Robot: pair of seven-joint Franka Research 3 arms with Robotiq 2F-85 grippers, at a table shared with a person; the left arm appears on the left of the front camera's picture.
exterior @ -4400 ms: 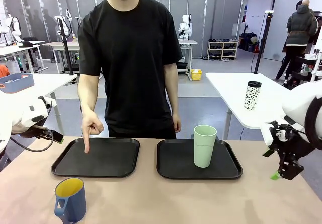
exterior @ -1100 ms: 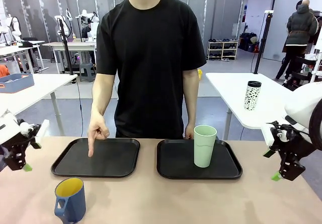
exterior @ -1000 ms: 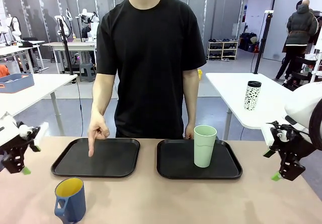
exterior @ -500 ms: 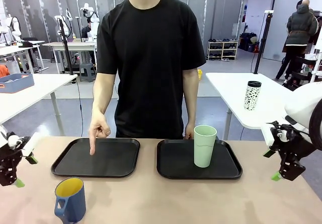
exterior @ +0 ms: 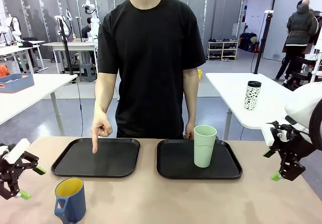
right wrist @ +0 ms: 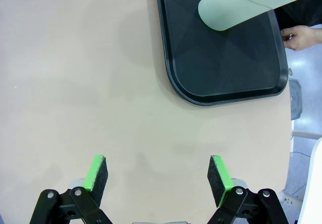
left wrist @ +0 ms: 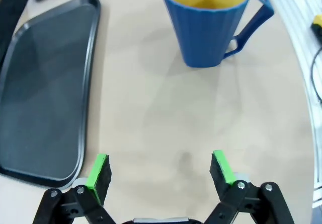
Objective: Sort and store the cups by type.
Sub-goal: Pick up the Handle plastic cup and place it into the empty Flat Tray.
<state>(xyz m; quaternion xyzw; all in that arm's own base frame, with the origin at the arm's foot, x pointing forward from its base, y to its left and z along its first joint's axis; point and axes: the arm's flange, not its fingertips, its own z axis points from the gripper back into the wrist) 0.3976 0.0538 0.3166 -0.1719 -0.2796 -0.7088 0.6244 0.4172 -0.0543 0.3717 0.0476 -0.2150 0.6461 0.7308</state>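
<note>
The blue mug (exterior: 70, 200) stands on the bare table at the lower left of the front view, just before the left tray (exterior: 115, 158). It looks stiff, smooth and fairly light; I would grasp it across its ribbed wall, away from the handle. The left gripper (left wrist: 160, 166) is spread wide and empty, with free table between it and the mug. The mint-green tumbler (exterior: 205, 146) stands upright on the right tray (exterior: 173, 163). The person's hand (exterior: 100, 129) points down at the left tray. The right gripper (right wrist: 158, 171) is also apart, holding nothing.

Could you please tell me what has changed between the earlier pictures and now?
The left gripper has come down toward the blue mug, jaws open and empty. The person's pointing hand shifted slightly right over the left tray. Mug, green tumbler on the right tray and right gripper stayed put.
</note>
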